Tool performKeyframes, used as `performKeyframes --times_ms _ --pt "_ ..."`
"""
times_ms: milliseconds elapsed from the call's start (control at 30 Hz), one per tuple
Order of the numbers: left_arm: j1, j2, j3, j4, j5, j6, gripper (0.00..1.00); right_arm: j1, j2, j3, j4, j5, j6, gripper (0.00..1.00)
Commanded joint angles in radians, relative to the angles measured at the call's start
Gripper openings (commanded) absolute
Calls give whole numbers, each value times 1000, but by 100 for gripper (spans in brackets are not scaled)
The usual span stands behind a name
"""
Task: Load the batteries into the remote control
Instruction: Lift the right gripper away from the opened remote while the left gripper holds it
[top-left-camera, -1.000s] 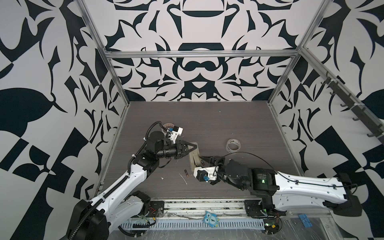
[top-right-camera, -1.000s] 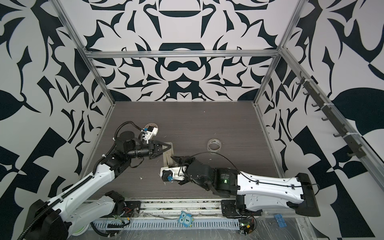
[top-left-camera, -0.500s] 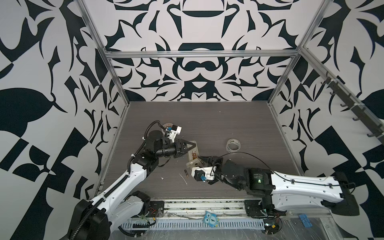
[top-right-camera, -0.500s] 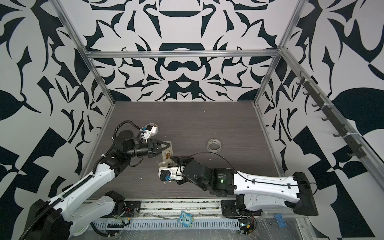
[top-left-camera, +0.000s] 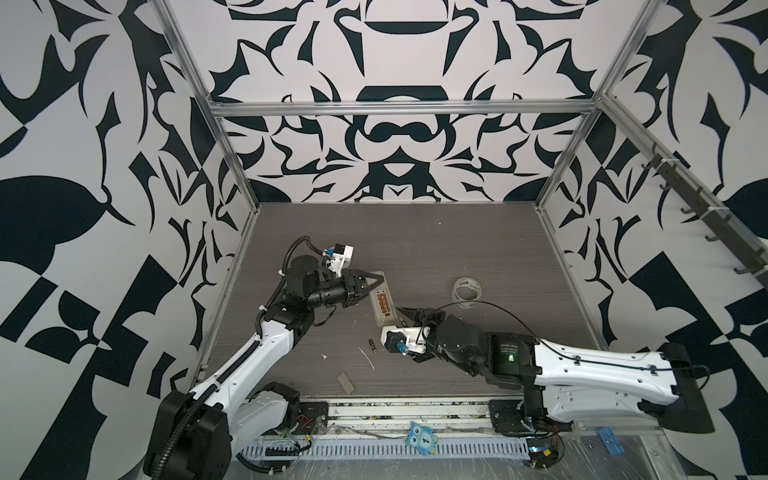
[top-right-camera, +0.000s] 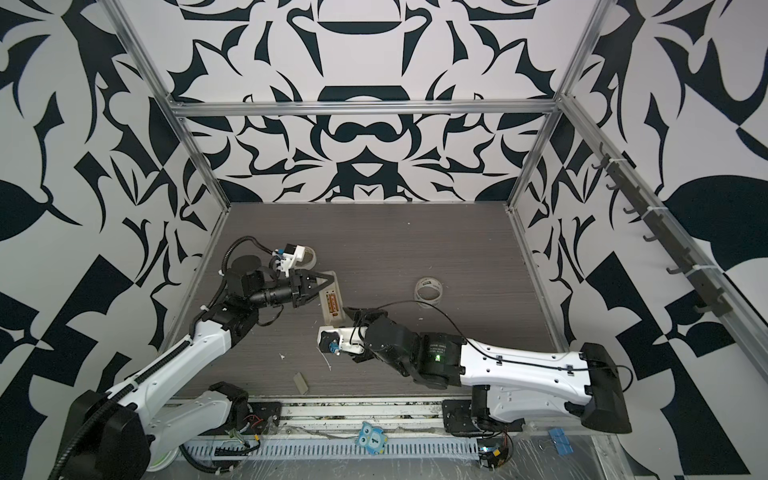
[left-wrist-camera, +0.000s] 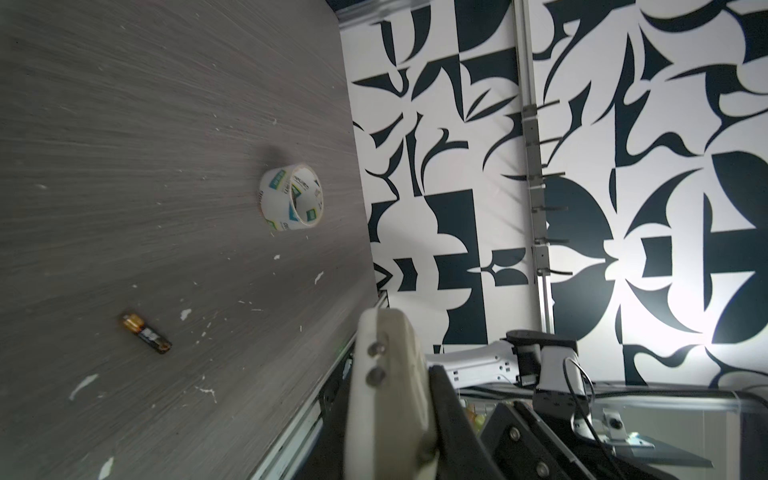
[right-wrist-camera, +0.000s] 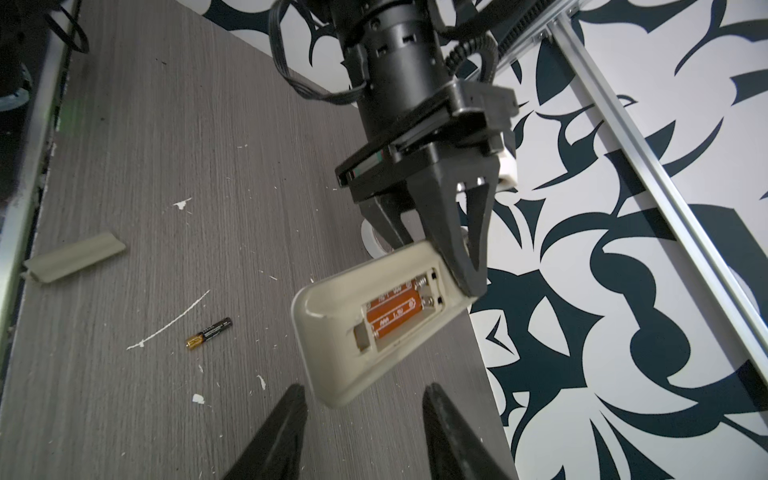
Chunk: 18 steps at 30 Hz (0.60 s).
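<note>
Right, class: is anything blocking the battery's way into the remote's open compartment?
Nothing visible does. The battery lies free on the table; the cover is off the remote and its compartment looks empty. The left gripper pinches the end beside it.

- The remote (right-wrist-camera: 374, 324) in the left pincer (right-wrist-camera: 446, 266) shows a plain beige back; its open slot is orange inside, with pale lettering.
- That pincer and the right pincer (right-wrist-camera: 365, 388) are both black.
- The battery (right-wrist-camera: 209, 332) lying off to the side of the right pincer is black with a gold end.
- The table (right-wrist-camera: 145, 166) under the pincers is grey with fine wood-like streaks, flecked with white scraps (right-wrist-camera: 198, 401).
- The strip (right-wrist-camera: 75, 257) beyond the battery is beige.
- The tape roll (left-wrist-camera: 291, 197) ahead of the left pincer is white with green print.
- The walls (top-left-camera: 395, 145) carry bold black shapes on white.
</note>
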<state>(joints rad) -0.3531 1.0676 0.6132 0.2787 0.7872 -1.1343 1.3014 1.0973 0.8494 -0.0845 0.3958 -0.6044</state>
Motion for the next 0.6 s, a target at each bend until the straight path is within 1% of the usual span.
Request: performKeyframes --times_ms 0,100,300,567 --pt "59 2 -6 5 -27 18 0 -30 -15 44 12 -11 63 50" --pt "97 -1 -11 -40 -47 54 0 -50 -29 42 2 -18 91 50" --pt "127 -11 -20 -93 -80 104 0 -100 -19 58 -39 -43 165 51" --pt "193 -63 -86 -94 -81 119 0 -146 15 88 -161 -42 300 55"
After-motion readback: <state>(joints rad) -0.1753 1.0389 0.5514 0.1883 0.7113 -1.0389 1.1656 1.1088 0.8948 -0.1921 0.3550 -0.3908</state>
